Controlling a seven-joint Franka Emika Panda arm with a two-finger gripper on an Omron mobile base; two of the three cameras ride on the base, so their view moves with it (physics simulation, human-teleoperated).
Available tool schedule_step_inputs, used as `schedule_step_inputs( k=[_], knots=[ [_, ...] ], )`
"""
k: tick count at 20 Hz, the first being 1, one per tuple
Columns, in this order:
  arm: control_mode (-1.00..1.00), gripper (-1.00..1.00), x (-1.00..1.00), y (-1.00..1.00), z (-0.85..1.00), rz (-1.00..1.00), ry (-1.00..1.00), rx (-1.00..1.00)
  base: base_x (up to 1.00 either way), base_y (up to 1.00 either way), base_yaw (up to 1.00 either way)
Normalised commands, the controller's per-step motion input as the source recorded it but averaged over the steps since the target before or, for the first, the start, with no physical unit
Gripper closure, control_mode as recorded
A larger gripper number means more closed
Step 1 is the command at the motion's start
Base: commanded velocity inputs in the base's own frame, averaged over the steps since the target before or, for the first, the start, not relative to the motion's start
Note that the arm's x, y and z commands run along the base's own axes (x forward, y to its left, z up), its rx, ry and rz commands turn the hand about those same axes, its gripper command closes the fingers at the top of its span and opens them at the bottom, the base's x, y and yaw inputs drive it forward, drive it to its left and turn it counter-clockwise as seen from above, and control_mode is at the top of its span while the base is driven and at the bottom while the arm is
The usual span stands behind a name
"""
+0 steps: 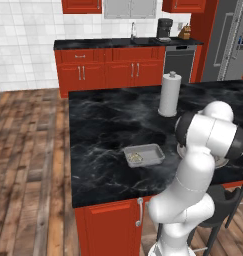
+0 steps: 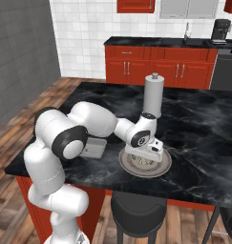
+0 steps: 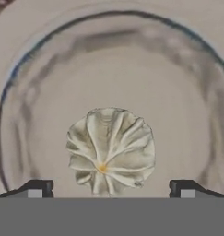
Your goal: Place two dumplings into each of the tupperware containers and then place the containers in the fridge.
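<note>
So the gripper (image 3: 111, 188) is hanging right over a round plate (image 2: 161, 170) on the black marble island (image 1: 103, 125), fingers spread wide apart with nothing between them. In the hand view 1 dumpling (image 3: 110, 150) sits on the plate, pale and pleated with a little orange dot in the middle, and the 2 fingertips (image 3: 38, 188) stand on either side of it, not touching it as far as I can see.

Off to the arm's left there's a tupperware container (image 1: 143, 155) lying flat on the island, with some pale lumps in it (image 1: 135, 158), probably dumplings, but it's too small to count them. A paper towel roll (image 1: 169, 94) stands upright further back on the island. The fridge (image 1: 228, 40) is way off in the far right corner, a door standing open.
</note>
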Motion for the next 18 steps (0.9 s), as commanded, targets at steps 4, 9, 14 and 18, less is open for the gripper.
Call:
schedule_step_inputs(
  k=[4, 9, 14, 18],
  knots=[
    [-1.00, -1.00, 0.13, 0.00, -0.15, 0.00, 0.00, 0.00, 0.00, 0.00, 0.00],
    [-1.00, -1.00, 0.19, 0.00, -0.12, 0.00, 0.00, 0.00, 0.00, 0.00, 0.00],
    [-1.00, 1.00, 0.09, 0.00, -0.17, 0.00, 0.00, 0.00, 0.00, 0.00, 0.00],
    [-1.00, 1.00, 0.00, 0.00, -0.12, 0.00, 0.00, 0.00, 0.00, 0.00, 0.00]
  ],
)
